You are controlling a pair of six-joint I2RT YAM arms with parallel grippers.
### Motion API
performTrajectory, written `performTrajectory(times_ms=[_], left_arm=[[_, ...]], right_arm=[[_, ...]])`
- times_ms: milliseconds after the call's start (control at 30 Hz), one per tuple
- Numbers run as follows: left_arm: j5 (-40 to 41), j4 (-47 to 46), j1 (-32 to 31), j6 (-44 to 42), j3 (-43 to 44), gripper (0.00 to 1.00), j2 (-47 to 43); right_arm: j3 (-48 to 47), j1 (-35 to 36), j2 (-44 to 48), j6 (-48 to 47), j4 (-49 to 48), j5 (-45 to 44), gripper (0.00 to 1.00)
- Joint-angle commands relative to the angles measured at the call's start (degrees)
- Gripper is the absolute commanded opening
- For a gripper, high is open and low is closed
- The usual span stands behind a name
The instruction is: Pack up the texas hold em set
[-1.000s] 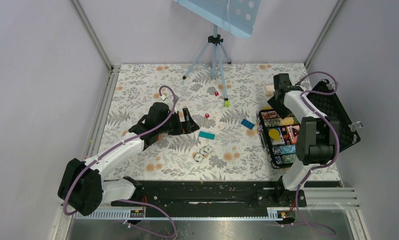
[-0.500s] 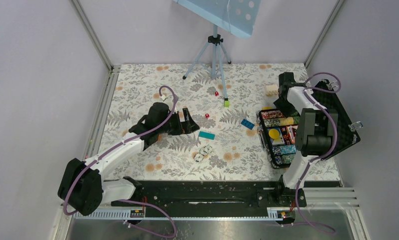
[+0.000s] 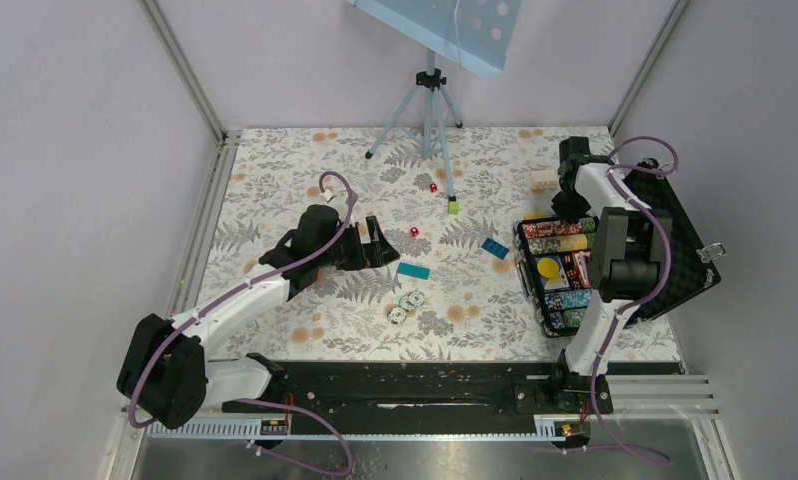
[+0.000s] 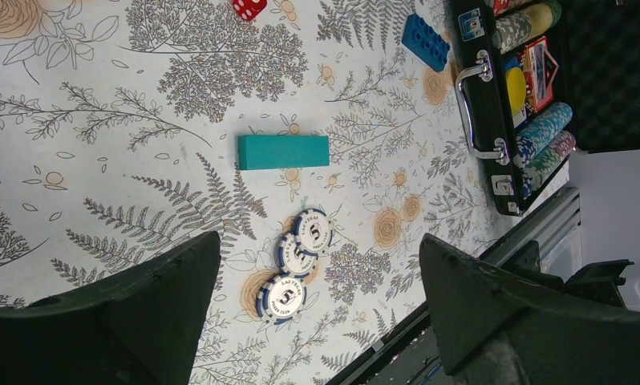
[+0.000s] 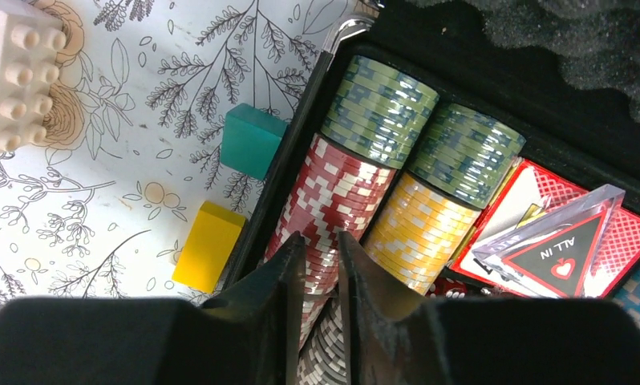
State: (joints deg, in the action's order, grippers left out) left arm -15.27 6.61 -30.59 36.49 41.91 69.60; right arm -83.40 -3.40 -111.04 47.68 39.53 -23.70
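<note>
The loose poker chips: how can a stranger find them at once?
On the floral table, look at the near middle, left of the open black case. Just nearer than the teal bar, three chips lie in a short row. They are white with dark blue edges and lie flat, unlike the stacks in the case.

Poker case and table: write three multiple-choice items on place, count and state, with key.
1. The case sits: A) on the table's right side B) on its left side C) at the far middle.
2. By the teal brick, loose chips number: A) two B) three C) five.
3. The left gripper is: A) shut on a chip B) shut on a brick C) open, empty.
1 A: it lies at the right edge. 2 B: three white-and-blue discs lie there. 3 C: its jaws stand wide, nothing gripped.
</note>
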Motion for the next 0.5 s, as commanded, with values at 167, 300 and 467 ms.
performTrajectory(times_ms=[167,300,467], left_arm=[[-0.8,-2.6,-0.11,0.03,-0.12,0.93,0.31],[-0.99,-2.74,-0.11,0.07,-0.15,0.93,0.59],[-1.14,-2.96,-0.15,0.17,0.03,0.93,1.27]], right_arm=[[-2.91,-0.12,-6.37,-6.76,3.05,10.77,0.13],[-1.98,-0.12,-5.84,-7.86,3.15,11.41,0.14],[1.04,-0.05,-4.09,-9.33,0.48,13.08,0.17]])
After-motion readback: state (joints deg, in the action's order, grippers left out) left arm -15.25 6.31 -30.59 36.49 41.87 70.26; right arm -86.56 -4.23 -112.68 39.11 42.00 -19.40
